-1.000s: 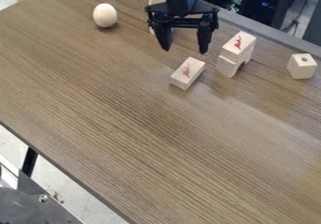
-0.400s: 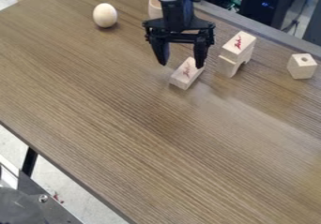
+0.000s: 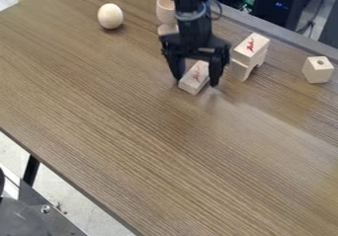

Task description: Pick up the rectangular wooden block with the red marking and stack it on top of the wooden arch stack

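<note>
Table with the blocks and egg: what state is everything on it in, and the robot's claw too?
Gripper: open, lowered, fingers either side of the flat block.
Flat block: lying flat, marked side up.
Upper block: stacked on the arch block.
Arch block: standing, bearing the upper block.
Cube: resting alone, hole facing up.
Egg: visible side unbroken.

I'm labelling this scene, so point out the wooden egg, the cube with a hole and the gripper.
Wooden egg [image 3: 110, 16]: camera view, middle of its side.
Cube [image 3: 317, 70]: camera view, front face.
Gripper [image 3: 196, 80]: camera view, between its fingertips.
</note>
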Available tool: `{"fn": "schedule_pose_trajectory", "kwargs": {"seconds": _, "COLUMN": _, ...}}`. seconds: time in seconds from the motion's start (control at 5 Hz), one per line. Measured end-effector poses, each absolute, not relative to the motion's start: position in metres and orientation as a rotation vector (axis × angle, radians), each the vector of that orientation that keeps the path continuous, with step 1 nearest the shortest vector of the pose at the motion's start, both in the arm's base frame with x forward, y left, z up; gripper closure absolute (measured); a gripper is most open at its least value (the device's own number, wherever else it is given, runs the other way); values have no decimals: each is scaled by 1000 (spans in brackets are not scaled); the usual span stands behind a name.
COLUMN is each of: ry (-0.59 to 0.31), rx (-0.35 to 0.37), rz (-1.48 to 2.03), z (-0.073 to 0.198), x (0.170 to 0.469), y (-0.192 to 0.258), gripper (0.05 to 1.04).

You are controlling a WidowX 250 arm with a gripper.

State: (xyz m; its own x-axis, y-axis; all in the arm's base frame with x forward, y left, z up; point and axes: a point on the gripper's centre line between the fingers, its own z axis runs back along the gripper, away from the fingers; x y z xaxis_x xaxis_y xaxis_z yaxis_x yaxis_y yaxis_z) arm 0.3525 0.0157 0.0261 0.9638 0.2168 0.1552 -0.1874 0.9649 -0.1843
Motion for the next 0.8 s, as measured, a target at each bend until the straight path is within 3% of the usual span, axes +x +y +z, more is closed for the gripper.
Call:
{"fn": "schedule_pose_trajectory", "kwargs": {"seconds": 0.2, "ry": -181, "rx": -168, "rz": 176, "z": 20, "x": 361, "y": 17, "gripper": 128}}
{"fn": "schedule_pose_trajectory", "kwargs": {"seconds": 0.4, "ry": -174, "rx": -178, "rz": 168, "z": 16, "x": 362, "y": 16, "gripper": 408}}
{"fn": "schedule_pose_trajectory", "kwargs": {"seconds": 0.6, "ry": -177, "rx": -178, "rz": 169, "z": 16, "x": 362, "y": 16, "gripper": 535}}
{"fn": "schedule_pose_trajectory", "kwargs": {"seconds": 0.8, "ry": -161, "rx": -176, "rz": 168, "z": 17, "x": 359, "y": 16, "gripper": 535}}
